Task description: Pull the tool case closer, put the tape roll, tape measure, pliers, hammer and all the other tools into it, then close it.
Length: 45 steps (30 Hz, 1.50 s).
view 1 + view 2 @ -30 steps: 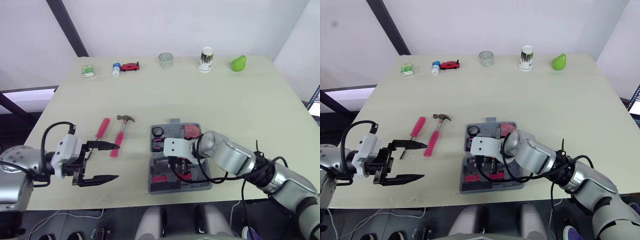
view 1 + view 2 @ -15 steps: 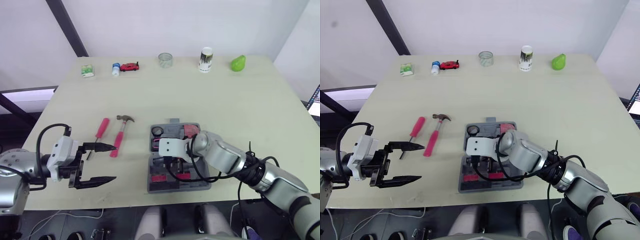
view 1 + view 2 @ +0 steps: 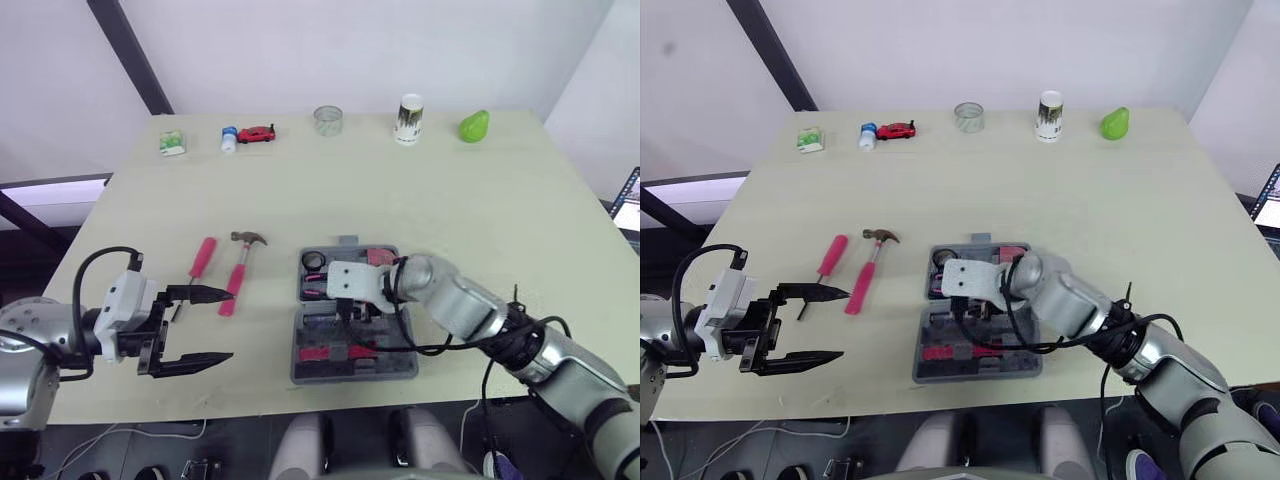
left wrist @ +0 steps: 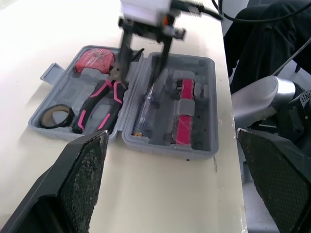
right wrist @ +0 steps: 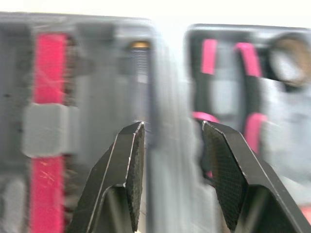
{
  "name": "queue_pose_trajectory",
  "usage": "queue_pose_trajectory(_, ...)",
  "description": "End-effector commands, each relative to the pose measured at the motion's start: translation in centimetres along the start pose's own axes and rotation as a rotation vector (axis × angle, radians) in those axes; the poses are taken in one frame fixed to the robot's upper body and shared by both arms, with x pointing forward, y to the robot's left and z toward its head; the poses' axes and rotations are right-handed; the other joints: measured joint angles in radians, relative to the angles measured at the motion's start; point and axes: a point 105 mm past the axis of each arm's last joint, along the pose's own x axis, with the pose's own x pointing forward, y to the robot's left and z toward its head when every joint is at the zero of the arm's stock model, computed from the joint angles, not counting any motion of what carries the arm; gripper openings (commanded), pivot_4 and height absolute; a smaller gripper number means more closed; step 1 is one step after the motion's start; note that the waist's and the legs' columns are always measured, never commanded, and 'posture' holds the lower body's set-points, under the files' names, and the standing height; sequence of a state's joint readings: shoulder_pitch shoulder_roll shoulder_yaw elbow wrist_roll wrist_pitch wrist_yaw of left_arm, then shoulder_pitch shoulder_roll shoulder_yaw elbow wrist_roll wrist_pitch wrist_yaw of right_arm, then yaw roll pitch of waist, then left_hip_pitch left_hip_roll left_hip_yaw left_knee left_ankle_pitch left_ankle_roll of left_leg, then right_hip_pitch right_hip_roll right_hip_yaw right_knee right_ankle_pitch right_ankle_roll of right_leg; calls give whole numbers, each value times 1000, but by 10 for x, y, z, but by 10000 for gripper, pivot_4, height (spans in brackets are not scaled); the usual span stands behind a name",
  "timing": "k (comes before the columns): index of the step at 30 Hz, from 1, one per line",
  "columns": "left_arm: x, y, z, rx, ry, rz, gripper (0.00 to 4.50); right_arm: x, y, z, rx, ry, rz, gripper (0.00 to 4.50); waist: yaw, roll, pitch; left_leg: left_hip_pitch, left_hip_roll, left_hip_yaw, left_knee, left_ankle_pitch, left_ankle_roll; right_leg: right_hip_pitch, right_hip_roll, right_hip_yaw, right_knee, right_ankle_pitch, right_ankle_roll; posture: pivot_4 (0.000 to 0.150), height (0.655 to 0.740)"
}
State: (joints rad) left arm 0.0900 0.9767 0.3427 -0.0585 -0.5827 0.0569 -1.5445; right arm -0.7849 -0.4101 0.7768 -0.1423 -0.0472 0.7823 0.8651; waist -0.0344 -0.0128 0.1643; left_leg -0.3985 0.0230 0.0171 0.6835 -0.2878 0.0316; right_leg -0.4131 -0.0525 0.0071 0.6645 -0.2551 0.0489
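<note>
The tool case point(image 3: 355, 375) lies open on the table point(image 3: 400, 190), both halves flat. In one half sit the tape roll point(image 4: 54, 116), the pliers point(image 4: 95, 104) and the red tape measure point(image 4: 95, 59). The other half holds a slim screwdriver point(image 4: 146, 109) and a red bit strip point(image 4: 185, 116).

Right over the case's hinge ridge hangs the right gripper point(image 3: 352, 316), its fingers apart with nothing between them.

Left of the case, on the bare table, lie the hammer point(image 3: 240, 272) and, just beyond it, a pink-handled screwdriver point(image 3: 204, 256). Farther left of the case waits the left gripper point(image 3: 232, 324), spread wide and empty.

Packing looks partly done, with the hammer and the pink screwdriver left to go in. The next move likely calls for the right gripper to close again at the case, with the left gripper staying open and the hammer still on the table.
</note>
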Motion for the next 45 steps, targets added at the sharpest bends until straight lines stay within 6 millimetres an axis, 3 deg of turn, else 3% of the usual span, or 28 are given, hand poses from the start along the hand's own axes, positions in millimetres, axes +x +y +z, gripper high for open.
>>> queue_pose_trajectory(1,1,-1,8,30,-22,-22,45000,-8,4,12,-38,-101,18,20233,-2,0,0,0,0,0,0,0,0,0,0,0,0,0,0,1500,7400)
queue_pose_trajectory(6,3,0,8,30,-26,-26,45000,-9,17,12,-33,-208,76,20233,-3,0,0,0,0,0,-1,0,0,0,0,0,0,0,0,1500,7400)
queue_pose_trajectory(10,5,1,9,33,-29,-30,45000,-4,23,9,-25,-239,85,4178,-3,0,0,0,0,0,-1,0,0,0,0,0,0,0,0,1500,7400)
queue_pose_trajectory(12,5,1,9,34,-29,-32,45000,0,23,6,-24,-241,73,470,-3,0,0,0,0,0,-1,0,0,0,0,0,0,0,0,1500,7400)
queue_pose_trajectory(45,6,2,10,35,-31,-30,45000,22,19,-26,-6,-163,28,470,-3,0,0,0,0,0,-1,0,0,0,0,0,0,0,0,1500,7400)
